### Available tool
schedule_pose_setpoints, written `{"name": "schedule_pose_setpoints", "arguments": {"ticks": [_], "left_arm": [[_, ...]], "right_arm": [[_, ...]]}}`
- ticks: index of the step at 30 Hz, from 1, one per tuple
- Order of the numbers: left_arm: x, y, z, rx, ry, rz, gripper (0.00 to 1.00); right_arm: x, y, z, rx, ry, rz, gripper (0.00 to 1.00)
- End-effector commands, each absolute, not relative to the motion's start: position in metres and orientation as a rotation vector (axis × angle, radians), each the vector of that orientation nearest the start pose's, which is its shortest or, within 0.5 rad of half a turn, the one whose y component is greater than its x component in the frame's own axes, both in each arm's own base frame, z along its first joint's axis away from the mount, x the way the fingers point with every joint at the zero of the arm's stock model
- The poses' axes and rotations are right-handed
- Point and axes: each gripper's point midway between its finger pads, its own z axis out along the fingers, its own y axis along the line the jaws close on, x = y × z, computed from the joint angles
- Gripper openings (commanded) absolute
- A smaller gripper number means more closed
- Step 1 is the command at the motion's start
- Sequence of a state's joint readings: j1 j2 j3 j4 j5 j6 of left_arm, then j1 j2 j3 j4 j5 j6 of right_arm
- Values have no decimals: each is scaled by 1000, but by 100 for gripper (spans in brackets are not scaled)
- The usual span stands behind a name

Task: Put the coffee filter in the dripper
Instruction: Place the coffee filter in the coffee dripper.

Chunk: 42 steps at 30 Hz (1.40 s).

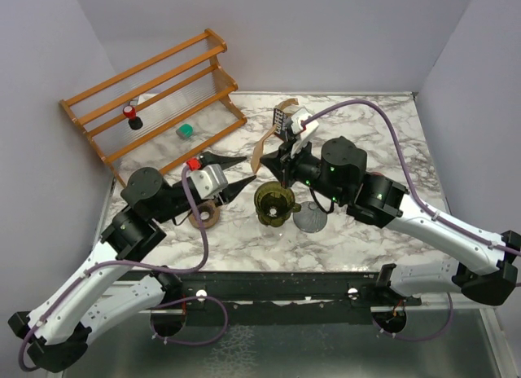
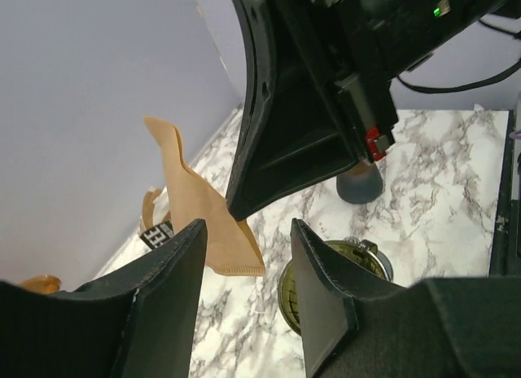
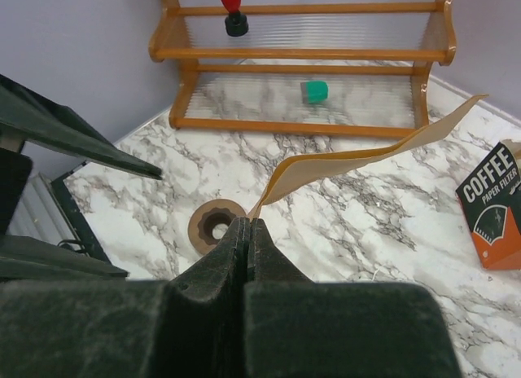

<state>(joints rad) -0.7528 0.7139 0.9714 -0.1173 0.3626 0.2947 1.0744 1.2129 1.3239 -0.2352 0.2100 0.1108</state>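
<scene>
Table (image 1: 383, 134): white marble-patterned top that carries every item below; both arm bases sit at its near edge.
Wooden rack (image 1: 155, 93): two-tier shelf standing at the far left corner, against the wall.
Right arm (image 1: 423, 219): reaches from the near right toward the table's middle.
Left arm (image 1: 106, 268): reaches from the near left toward the same area.
Right gripper (image 3: 248, 231): jaws pressed together on one end of the coffee filter, which hangs clear of the table.
Left gripper (image 1: 244, 173): jaws spread apart with nothing between them, tips pointing at the right gripper, just left of the filter.
Coffee filter (image 3: 366, 158): tan paper, flattened and slightly curled, in the air. It runs from the right gripper's tips toward the far side and is not in the dripper.
Dripper (image 1: 273, 203): dark olive translucent cone with a handle, upright on the table. It stands just on the near side of both grippers' tips, its mouth open.
Filter box (image 3: 492, 207): orange and black pack marked "COFFEE FILTER", lying beyond the held filter.
Grey disc (image 1: 311, 221): lies flat just to the right of the dripper.
Tape roll (image 1: 207, 215): brown ring lying flat under the left gripper.
Green block (image 3: 315, 90): on the rack's lower shelf.
Red-capped item (image 3: 233, 7): small, with a black base, on the upper shelf.
</scene>
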Motion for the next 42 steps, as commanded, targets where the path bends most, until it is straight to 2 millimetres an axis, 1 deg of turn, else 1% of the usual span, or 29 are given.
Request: {"name": "schedule_pose_setpoints", "arguments": {"ticks": [1,3,9,15,18,23,36,42], "left_arm": [[192,-233,392,934,1199,-611,48],[198,-234,389,925,1214,-589,47],[216,-224,401,829,1222,-509,47],[222,-228,393,842,1256,-505,47],[223,-231,392,844,1260,-512,47],[220,-238,392,869,1258,-548,47],[238,-238,375,857,1324,-481,44],[246,-234,370,842,1345,-437,43]], "right_arm": [[220,344,388,-661,1587,707,1],[220,347,386,-685,1582,708,1],[224,346,379,-712,1577,656,1],[222,346,382,-711,1564,666,1],[221,345,384,-707,1557,675,1],[224,344,386,-690,1556,661,1],[219,342,389,-689,1542,680,1],[217,344,392,-690,1538,697,1]]}}
